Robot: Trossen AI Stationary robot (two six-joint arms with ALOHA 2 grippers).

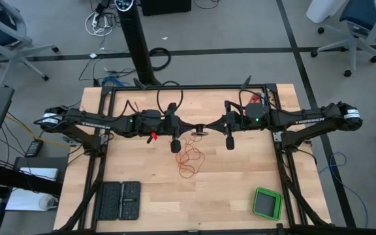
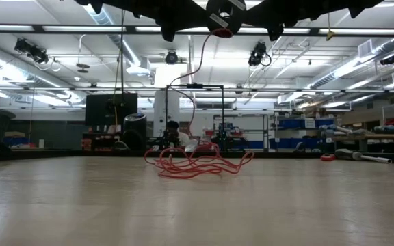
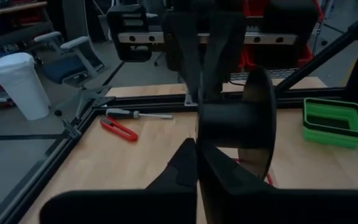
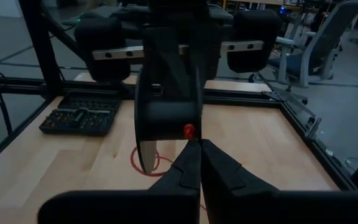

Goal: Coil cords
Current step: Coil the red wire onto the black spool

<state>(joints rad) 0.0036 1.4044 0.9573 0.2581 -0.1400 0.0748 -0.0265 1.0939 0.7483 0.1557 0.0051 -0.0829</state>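
The thin red wire (image 1: pixel 189 156) lies in a loose tangle mid-table, 1 strand rising to a dark spool (image 1: pixel 201 130) held aloft between the 2 grippers. The left gripper (image 1: pixel 191 128) and right gripper (image 1: pixel 212 126) meet there, jaws together at opposite sides of the same spool flange.

1. The pale wooden worktop (image 1: pixel 227 189) shows butcher-block strips with a smooth, lightly satin finish.
2. The thin red wire (image 1: pixel 189 156) lies loose on it, its plastic-looking sheath slightly glossy.
3. The black round spool (image 3: pixel 238 121) looks like matt plastic, with a smooth flange.
4. The left end effector (image 3: pixel 197 165) and the right end effector (image 4: pixel 199 163) have dark, matt, plastic-looking fingers.
5. The green square box (image 1: pixel 267 203) looks like smooth, soft-sheen plastic.
6. The black metal frame rail (image 1: pixel 194 87) is matt.
7. The red-handled tool (image 3: pixel 118 129) has glossy grips.
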